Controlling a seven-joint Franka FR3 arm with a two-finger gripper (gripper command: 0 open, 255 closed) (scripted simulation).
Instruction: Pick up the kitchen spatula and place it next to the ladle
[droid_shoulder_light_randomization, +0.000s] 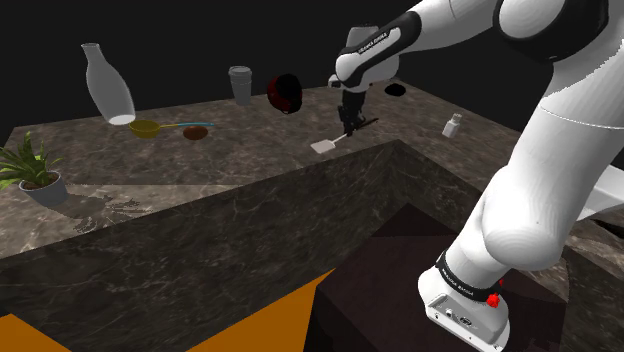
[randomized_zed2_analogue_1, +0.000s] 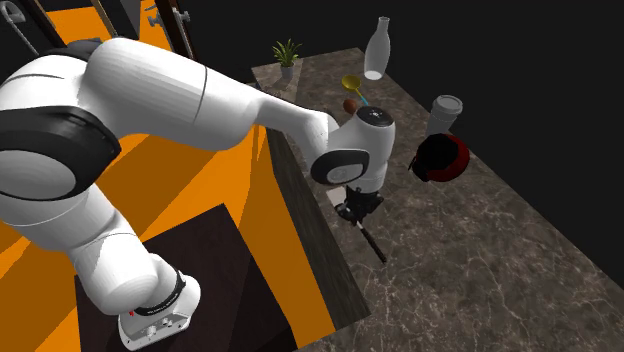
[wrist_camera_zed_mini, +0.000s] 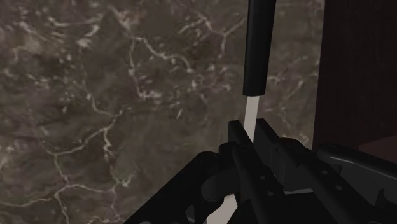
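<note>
The spatula has a white blade (droid_shoulder_light_randomization: 322, 146) and a black handle (wrist_camera_zed_mini: 259, 44). My gripper (droid_shoulder_light_randomization: 350, 124) is shut on its pale shaft (wrist_camera_zed_mini: 252, 113), just where the handle ends, with one finger (wrist_camera_zed_mini: 238, 136) on each side. It hangs low over the dark marble counter (droid_shoulder_light_randomization: 250, 150), near the counter's front edge; I cannot tell whether the blade touches the stone. In the second exterior view the handle (randomized_zed2_analogue_1: 377, 247) sticks out below the gripper (randomized_zed2_analogue_1: 358, 208). The ladle (droid_shoulder_light_randomization: 147, 128), yellow-bowled with a blue handle, lies far toward the shoulder view's left (randomized_zed2_analogue_1: 352, 84).
A brown round object (droid_shoulder_light_randomization: 196, 132) lies beside the ladle. A clear bottle (droid_shoulder_light_randomization: 106, 85), a grey cup (droid_shoulder_light_randomization: 240, 84) and a red-and-black object (droid_shoulder_light_randomization: 285, 92) stand along the back. A potted plant (droid_shoulder_light_randomization: 35, 172) is at the far left, a small shaker (droid_shoulder_light_randomization: 452, 125) at the right.
</note>
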